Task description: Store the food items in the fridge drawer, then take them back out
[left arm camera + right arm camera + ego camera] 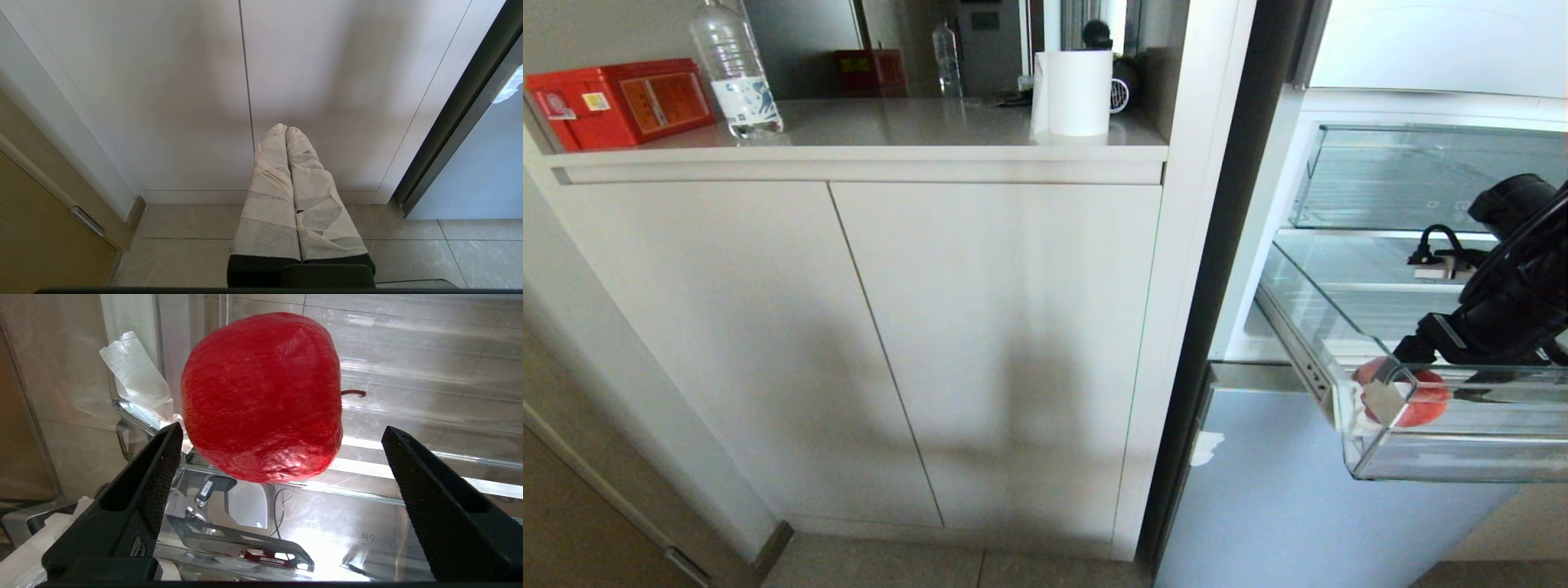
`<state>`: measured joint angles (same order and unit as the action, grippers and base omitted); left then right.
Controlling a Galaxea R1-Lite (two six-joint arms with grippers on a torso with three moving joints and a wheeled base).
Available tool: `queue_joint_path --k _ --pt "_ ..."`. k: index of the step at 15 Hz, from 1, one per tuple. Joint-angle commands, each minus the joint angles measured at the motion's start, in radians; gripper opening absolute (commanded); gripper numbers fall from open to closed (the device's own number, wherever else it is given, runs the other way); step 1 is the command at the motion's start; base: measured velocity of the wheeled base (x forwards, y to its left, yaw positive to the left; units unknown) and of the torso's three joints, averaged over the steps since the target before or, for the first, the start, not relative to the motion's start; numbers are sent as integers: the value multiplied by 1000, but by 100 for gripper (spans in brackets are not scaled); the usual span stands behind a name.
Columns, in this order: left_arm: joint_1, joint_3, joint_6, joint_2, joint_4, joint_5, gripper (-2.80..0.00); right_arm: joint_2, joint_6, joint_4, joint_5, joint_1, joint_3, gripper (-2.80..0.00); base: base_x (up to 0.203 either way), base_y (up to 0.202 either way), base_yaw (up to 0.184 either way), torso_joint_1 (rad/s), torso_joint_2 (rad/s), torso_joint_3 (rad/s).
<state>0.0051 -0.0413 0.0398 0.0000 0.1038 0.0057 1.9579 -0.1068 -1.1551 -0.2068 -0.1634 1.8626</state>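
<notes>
Reaching into the pulled-out drawer (1347, 343) at the right edge of the head view, the right gripper (282, 457) stood spread wide, its two black fingers (139, 490) apart on either side of an apple (261, 396) and gripping nothing. In the right wrist view the apple — bright red, smooth, with a short dark stem at its side — filled the upper middle of the frame, lying just beyond the fingertips; whether the nearer finger touched it could not be told. In the head view the same apple (1425, 400) showed at the lower right, inside the drawer just behind its clear front lip, partly covered by the black arm (1503, 302) that came in from the right. A scrap of white paper (135, 379) sat at the upper left of the wrist frame, by the drawer's corner. Above the drawer, in the upper right of the head view, sat a second clear bin (1405, 175). The left gripper (286, 132) pointed at the white cupboard doors (163, 102) in the middle of its own view, its tape-wrapped fingers pressed together and empty, above grey floor tiles (184, 253). On the counter (890, 131) along the top of the head view stood a red box (621, 102) at upper left, a bottle (735, 65) beside it, and a white paper roll (1072, 91) further right.
</notes>
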Motion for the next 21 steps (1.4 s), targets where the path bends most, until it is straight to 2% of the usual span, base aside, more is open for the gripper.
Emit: queue_joint_path --k 1,18,19,21 --pt "1 0 0 0 0 0 -280 -2 -6 -8 -1 -1 -3 0 0 0 0 0 0 0" --pt "0 0 0 0 0 1 -280 57 -1 -4 -3 13 0 0 0 0 0 0 0 0" --pt "1 1 0 0 0 0 -280 61 -1 -3 -3 13 0 -280 0 0 0 0 0 0" --pt "0 0 0 0 0 0 -280 64 -1 -2 -6 13 1 -280 0 0 0 0 0 0"
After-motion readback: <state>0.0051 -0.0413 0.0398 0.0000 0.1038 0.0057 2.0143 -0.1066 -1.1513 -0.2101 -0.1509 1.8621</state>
